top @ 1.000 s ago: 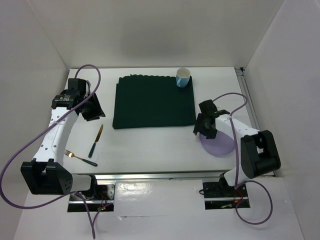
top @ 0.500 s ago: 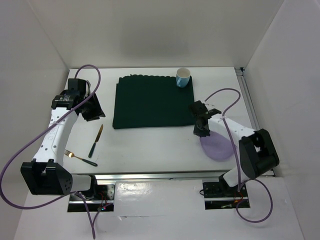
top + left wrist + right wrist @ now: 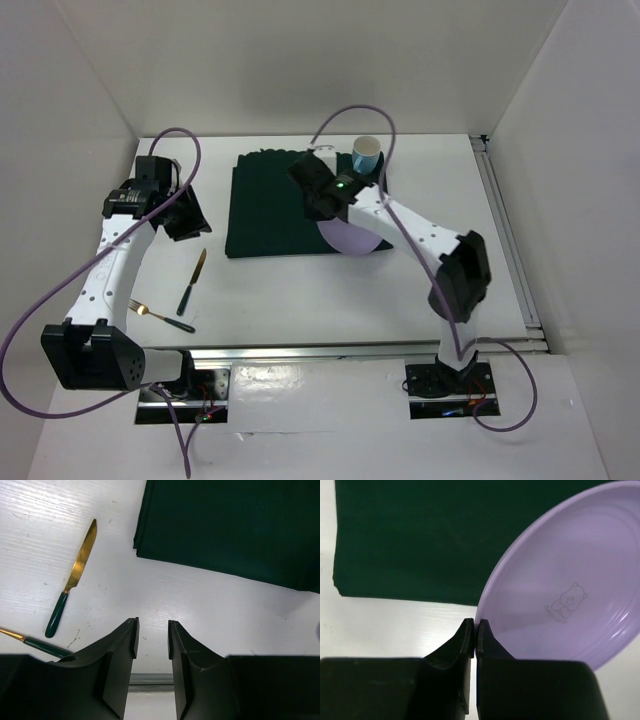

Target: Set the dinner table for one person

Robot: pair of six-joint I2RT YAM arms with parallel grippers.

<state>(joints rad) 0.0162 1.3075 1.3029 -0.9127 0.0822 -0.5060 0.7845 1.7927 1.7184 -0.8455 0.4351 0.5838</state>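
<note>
Now right tool [image 3: 475,628] clamps purple plate [image 3: 560,595] rim over green cloth [image 3: 410,535]; left tool [image 3: 151,627] apart.

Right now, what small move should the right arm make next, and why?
Probably move the plate toward the cloth's middle: the right end effector grips its rim, and it is only over the cloth's near right corner.
</note>
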